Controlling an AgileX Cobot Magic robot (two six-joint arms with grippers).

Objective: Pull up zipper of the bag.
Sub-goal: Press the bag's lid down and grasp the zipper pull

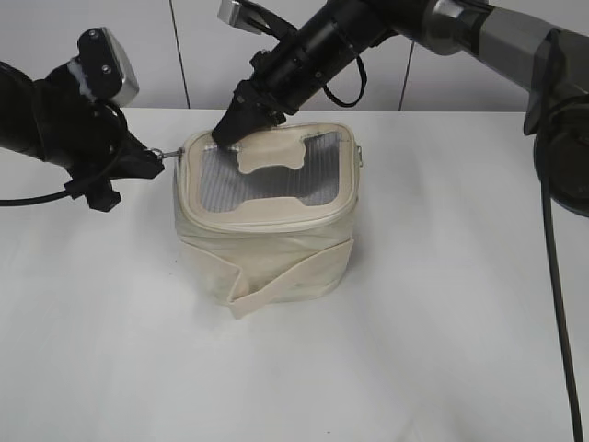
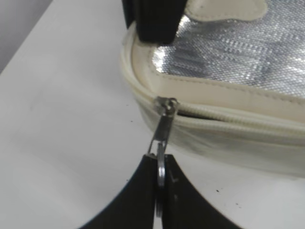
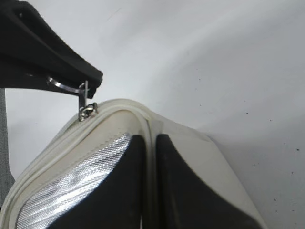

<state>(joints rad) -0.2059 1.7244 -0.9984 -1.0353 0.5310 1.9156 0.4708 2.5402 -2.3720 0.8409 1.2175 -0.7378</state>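
The bag (image 1: 265, 226) sits upright near the middle of the white bench (image 1: 442, 322), its grey mesh lid panel (image 1: 276, 180) with the bone-shaped patch (image 1: 269, 157) facing up and the wide strap band (image 1: 285, 272) wrapped round its lower body.

The left arm (image 1: 55, 115) reaches in low from the left edge of the exterior view, its wrist roughly level with the lid rim. The left end effector (image 1: 152, 164) is clenched on the ring pull (image 2: 161, 169) of a silver slider (image 2: 167, 106) at the bag's left rear corner; in the left wrist view the two black fingertips (image 2: 138, 191) pinch the ring edge-on, with the pull tab stretched between ring and slider. To the right of the slider the zipper (image 2: 228, 117) is still open along the rim.

The right arm (image 1: 368, 37) slants down from the upper right, crossing toward the middle. The right end effector (image 1: 235, 124) presses onto the lid's rear left corner, just beside the patch. In the right wrist view its fingers (image 3: 119, 191) are nearly together, with the cream rim piping (image 3: 150, 157) showing in the narrow gap between them; whether they actually squeeze that piping cannot be told
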